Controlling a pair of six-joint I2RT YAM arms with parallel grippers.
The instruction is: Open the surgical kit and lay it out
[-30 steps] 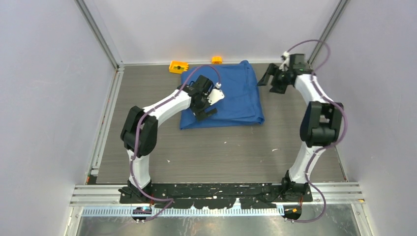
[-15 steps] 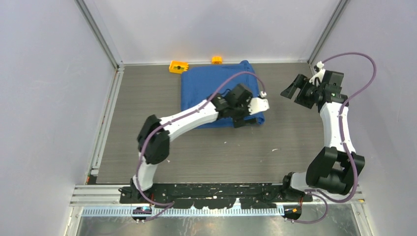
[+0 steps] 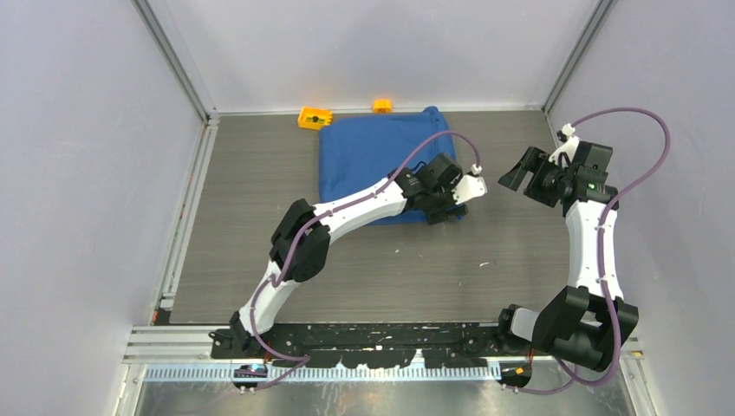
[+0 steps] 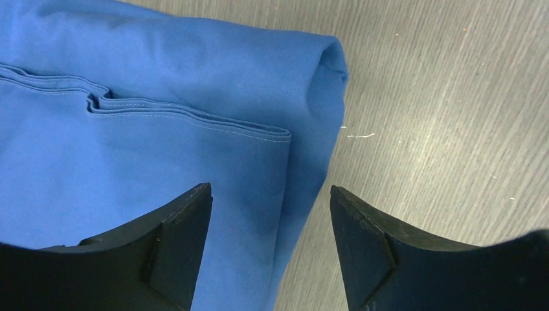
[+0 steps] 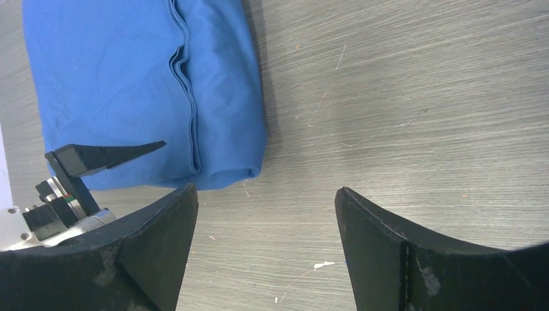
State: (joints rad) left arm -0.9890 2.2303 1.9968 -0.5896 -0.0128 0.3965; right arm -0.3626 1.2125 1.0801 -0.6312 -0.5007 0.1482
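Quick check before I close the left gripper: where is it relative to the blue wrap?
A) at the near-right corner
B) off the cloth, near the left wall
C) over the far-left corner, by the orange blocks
A: the left wrist view shows the left gripper with its jaws apart astride a folded corner of the blue cloth wrap. From above, that is the wrap's near-right corner.
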